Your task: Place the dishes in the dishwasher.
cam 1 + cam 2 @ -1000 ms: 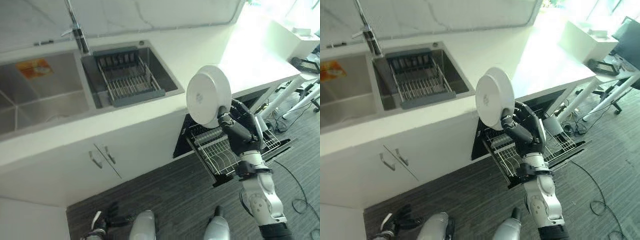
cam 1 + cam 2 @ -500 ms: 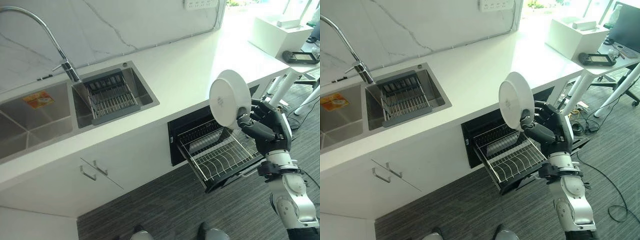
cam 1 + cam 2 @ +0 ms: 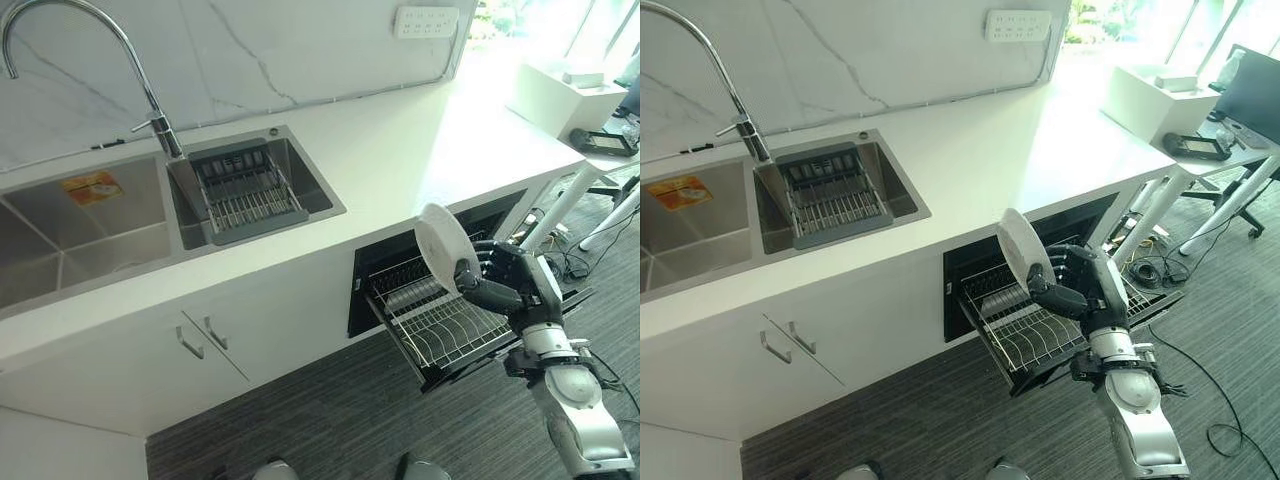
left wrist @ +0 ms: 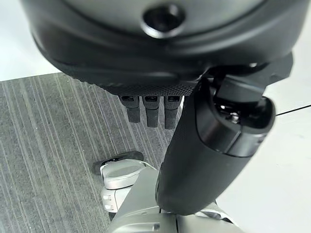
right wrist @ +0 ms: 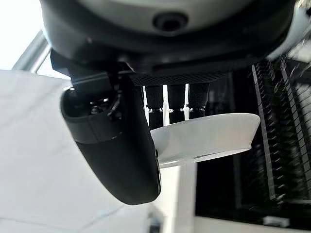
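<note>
Kitchen, sink [image 3: 80, 225], tap [image 3: 150, 110], dishwasher rack [image 3: 445, 325]

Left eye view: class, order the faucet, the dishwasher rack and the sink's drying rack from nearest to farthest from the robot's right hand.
1. Dishwasher rack: pulled out right under the right hand.
2. Drying rack: in the sink, to the left.
3. Faucet: behind the sink, farther left.

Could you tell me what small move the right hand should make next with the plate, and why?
Probably lower it a little further, on edge, into the wire rack. The right hand grips the white plate by its lower rim, nearly upright above the pulled-out rack of the open dishwasher, and the plate is not yet between the tines.
</note>
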